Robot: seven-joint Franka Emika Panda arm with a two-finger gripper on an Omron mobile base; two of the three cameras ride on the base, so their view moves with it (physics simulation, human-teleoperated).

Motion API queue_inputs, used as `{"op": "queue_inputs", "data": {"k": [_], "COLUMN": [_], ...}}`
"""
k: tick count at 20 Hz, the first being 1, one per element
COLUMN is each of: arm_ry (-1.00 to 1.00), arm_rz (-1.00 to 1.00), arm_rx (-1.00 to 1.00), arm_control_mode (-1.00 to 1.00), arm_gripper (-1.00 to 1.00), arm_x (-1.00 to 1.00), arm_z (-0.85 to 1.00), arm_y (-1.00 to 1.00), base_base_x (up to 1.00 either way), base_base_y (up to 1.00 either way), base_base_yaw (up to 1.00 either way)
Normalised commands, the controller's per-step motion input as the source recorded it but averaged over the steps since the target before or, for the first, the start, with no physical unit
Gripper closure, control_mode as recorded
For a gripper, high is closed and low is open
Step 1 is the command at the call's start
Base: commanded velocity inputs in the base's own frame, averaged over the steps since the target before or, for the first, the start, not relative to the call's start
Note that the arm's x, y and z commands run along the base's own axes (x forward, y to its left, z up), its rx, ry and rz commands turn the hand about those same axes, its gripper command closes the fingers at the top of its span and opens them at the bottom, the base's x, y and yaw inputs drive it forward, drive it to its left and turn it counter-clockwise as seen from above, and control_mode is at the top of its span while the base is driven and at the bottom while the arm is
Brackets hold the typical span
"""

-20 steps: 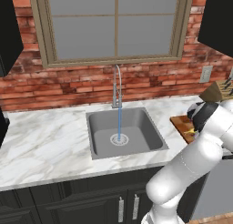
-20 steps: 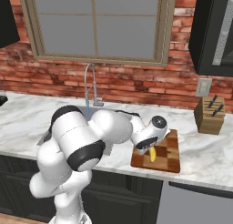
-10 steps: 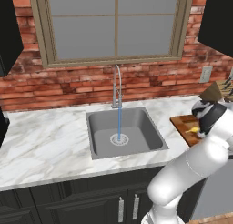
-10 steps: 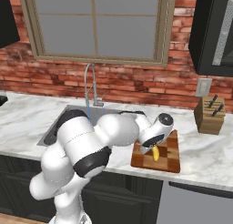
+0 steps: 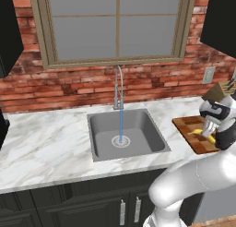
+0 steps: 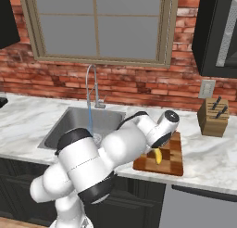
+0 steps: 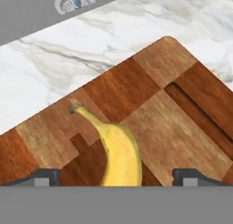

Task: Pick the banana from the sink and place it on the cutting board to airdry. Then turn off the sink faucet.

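The small curved yellow banana (image 7: 119, 155) lay on the reddish-brown checkered wooden cutting board (image 7: 182, 127), its near end cut off from sight. The two-finger gripper (image 7: 116, 176) stood spread wide around it. White marble counter (image 5: 41, 147) ran below a red brick wall (image 5: 69, 85).

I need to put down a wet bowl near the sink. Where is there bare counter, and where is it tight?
Widest bare stretch: marble left of the sink. A narrower strip lies between sink and cutting board. Tight on the right: the banana lies on the board under the open gripper, with the knife block beyond.
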Motion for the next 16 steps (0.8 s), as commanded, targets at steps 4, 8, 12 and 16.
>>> {"op": "queue_inputs", "data": {"k": [4,8,12,16], "arm_ry": [-0.05,-0.05,0.07,0.24], "arm_rz": [-0.08,-0.17,-0.27,-0.35], "arm_rx": [0.0,-0.02,-0.01,0.0], "arm_control_mode": [-1.0,-1.0,-1.0,-1.0], "arm_gripper": [-1.0,-1.0,-1.0,-1.0], "arm_x": [-0.55,-0.44,-0.29,-0.2], "arm_z": [0.27,0.31,0.36,0.32], "arm_y": [0.53,0.76,0.7,0.54], "base_base_x": [0.0,0.0,0.0,0.0], "base_base_y": [0.0,0.0,0.0,0.0], "base_base_yaw": [0.0,0.0,0.0,0.0]}}
